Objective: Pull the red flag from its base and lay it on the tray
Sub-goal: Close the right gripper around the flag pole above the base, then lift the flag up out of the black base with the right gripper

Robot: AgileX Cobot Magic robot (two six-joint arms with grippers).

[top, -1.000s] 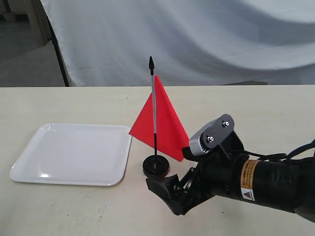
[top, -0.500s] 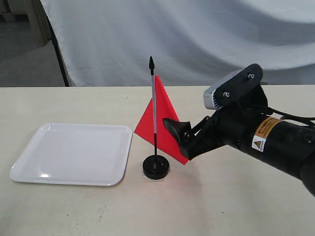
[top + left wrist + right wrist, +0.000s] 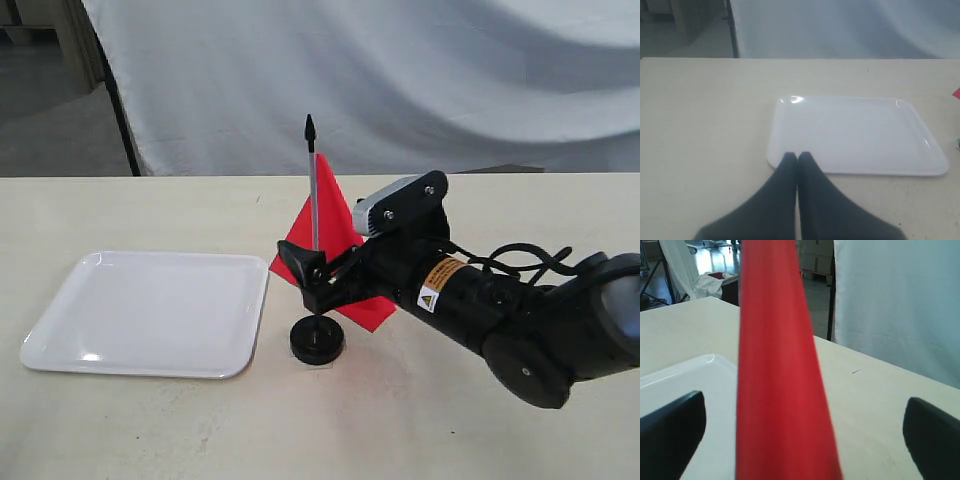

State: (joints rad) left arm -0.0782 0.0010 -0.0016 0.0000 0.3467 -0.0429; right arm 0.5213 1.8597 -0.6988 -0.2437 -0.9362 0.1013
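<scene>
The red flag [image 3: 333, 222] stands upright in its round black base [image 3: 317, 342], just right of the white tray [image 3: 150, 312]. My right gripper [image 3: 318, 272] reaches in from the right at mid-stick height, above the base. It is open, its two black fingers wide apart on either side of the flag. In the right wrist view the red cloth [image 3: 780, 390] fills the middle between the fingers of the right gripper [image 3: 802, 432], touching neither. My left gripper [image 3: 797, 156] is shut and empty, hovering near a corner of the tray [image 3: 855, 135].
The tray holds nothing. A white cloth backdrop [image 3: 400, 80] hangs behind the beige table [image 3: 150, 430]. The right arm's cable [image 3: 520, 255] loops over the table behind its wrist.
My right gripper rose a little from in front of the base, swung up and left, and now straddles the flag at mid-stick height. Flag, base and tray have not moved.
</scene>
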